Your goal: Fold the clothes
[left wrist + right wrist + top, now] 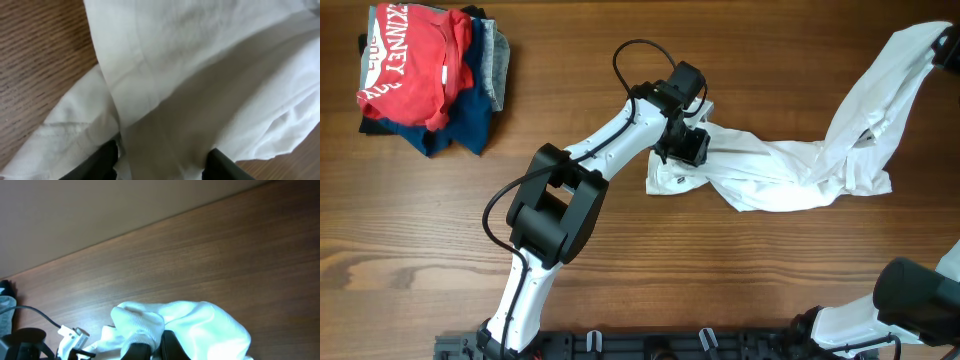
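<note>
Left gripper (688, 148) is seen from overhead lowered onto the left end of the white T-shirt (790, 175). The shirt is stretched in a crumpled band across the wooden table (720, 280) and is raised at its right end, where it is held by the right gripper (948, 48) at the picture's edge. A red T-shirt (410, 60) with white lettering is piled on folded navy and grey garments (470, 120) at the far left corner of the table, well apart from the white one. From the left wrist, the two dark fingers (102, 162) are seen spread, with a shaded fold of the white cloth between them; whether the cloth is pressed cannot be told. From the right wrist, the right gripper's jaws are seen pressed together on a bunched edge of the shirt, above the table.
</note>
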Controlling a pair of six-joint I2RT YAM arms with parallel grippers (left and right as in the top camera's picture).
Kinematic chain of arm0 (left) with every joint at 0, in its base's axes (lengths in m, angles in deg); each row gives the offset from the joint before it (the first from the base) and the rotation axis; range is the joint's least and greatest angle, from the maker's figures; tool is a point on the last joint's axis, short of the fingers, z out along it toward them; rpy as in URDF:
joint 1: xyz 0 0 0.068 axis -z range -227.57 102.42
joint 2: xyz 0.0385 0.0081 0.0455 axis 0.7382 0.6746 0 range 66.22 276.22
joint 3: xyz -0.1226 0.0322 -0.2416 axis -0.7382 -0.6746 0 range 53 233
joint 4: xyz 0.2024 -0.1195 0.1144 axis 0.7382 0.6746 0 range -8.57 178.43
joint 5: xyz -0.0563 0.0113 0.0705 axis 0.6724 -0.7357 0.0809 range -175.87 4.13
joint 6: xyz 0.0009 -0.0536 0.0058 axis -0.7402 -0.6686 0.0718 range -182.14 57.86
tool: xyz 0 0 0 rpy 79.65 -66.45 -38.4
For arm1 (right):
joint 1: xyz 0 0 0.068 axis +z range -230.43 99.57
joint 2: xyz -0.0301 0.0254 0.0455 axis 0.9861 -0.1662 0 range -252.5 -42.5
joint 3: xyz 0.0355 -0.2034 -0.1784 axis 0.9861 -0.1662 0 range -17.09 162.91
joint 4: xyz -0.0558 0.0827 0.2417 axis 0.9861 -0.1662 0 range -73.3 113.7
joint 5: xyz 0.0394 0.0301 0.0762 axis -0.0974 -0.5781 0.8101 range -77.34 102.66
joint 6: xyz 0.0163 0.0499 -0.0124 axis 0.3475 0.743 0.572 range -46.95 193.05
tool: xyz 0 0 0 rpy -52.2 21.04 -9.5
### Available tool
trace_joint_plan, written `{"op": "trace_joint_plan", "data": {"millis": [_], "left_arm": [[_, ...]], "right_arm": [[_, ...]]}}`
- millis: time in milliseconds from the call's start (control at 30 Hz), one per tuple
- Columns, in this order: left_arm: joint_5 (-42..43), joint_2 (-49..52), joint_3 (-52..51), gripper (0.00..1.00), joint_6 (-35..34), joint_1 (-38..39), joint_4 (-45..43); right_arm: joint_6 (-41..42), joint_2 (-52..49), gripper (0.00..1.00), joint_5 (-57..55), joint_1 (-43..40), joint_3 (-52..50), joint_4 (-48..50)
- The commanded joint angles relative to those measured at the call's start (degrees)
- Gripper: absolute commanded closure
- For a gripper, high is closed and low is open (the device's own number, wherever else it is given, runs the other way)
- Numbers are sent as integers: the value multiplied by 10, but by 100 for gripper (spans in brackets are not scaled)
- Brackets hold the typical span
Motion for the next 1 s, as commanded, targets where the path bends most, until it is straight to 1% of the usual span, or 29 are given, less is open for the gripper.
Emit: {"op": "trace_joint_plan", "data": {"millis": [0,33,67,100,167,233,367,433,533,667,733,833,867,967], "left_arm": [[-3,4,-3,57,-4,-2,-5],[-3,4,-3,61,-10,-2,-3],[-3,4,-3,68,-10,-2,-2],[-3,4,-3,73,-10,-2,-2],[-3,4,-3,87,-10,-2,-2],[-3,4,-3,96,-12,-2,-2],[-3,-9,-2,96,-55,-16,0],[-5,-36,-2,96,-69,-36,4],[-32,-98,-2,96,-73,-77,9],[-79,-210,-2,96,-72,-147,5],[-80,-266,-2,96,-73,-184,-12],[-83,-322,-2,96,-72,-218,-36],[-103,-349,-2,96,-72,-232,-46],[-159,-379,-2,96,-68,-243,-50]], "right_arm": [[-12,-7,96,11,3,-1,-1],[-12,-7,96,11,3,-1,0],[-12,-7,96,11,3,-1,0],[-12,-7,96,11,3,-1,-1],[-12,-7,96,11,3,-1,0],[-12,-7,96,11,3,-1,-1],[-12,-7,96,11,3,-1,-1],[-12,-7,96,12,3,-1,-1],[-12,-7,96,12,7,-1,0],[-12,-7,96,25,23,-1,6],[-12,-7,96,28,37,-1,15],[-11,-7,96,27,52,-1,40],[-8,-7,96,27,56,-1,56],[-5,-7,96,27,55,-1,73]]}}
